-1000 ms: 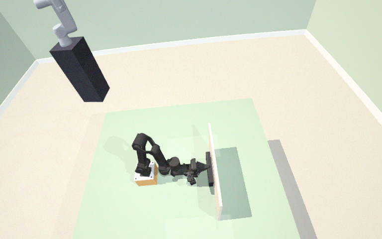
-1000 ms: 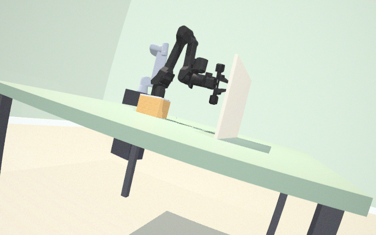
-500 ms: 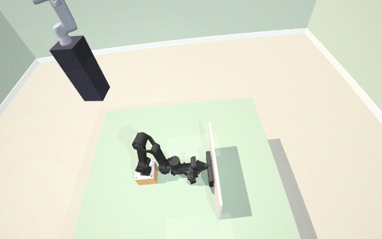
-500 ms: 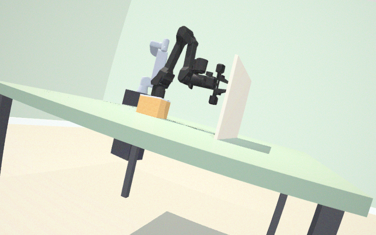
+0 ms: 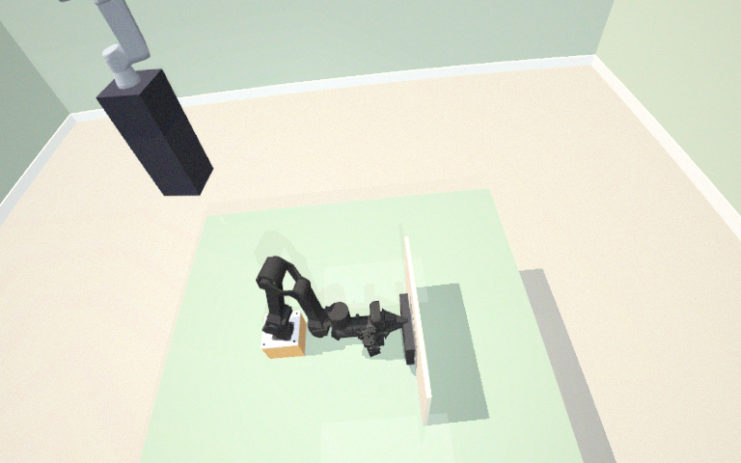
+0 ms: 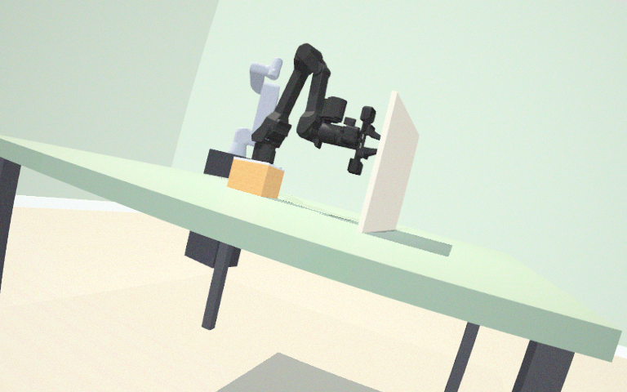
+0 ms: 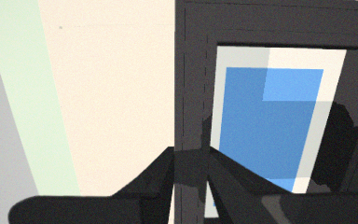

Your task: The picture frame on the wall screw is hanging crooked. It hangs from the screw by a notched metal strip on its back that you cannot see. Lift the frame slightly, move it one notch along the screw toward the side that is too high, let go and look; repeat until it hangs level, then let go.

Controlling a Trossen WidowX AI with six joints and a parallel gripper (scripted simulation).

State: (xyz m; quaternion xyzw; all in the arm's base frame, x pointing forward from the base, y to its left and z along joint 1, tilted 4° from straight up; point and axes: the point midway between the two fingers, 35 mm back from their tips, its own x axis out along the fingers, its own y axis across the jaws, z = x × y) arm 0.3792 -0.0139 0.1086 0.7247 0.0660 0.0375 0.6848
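Observation:
The dark picture frame [image 5: 410, 349] [image 7: 261, 23] hangs against the near face of the pale upright panel [image 5: 425, 406] [image 6: 397, 166] [image 7: 117, 93]. In the wrist view it shows a blue picture with a pale border. My gripper [image 5: 403, 319] [image 6: 377, 144] [image 7: 189, 152] is shut on the frame's top bar, with one finger on either side of it. In the wrist view that bar runs almost straight up, and a side bar slopes down very slightly to the right. The screw and the notched strip are hidden. The frame is hidden in the exterior view, so its tilt is hard to judge.
The panel stands on the green table [image 5: 229, 382] [image 6: 323, 240]. My arm's base sits on an orange block [image 5: 294, 346] [image 6: 254, 177] on the same table. A grey arm [image 5: 128, 35] [image 6: 265, 106] stands on a dark pedestal [image 5: 158, 136] beyond the table.

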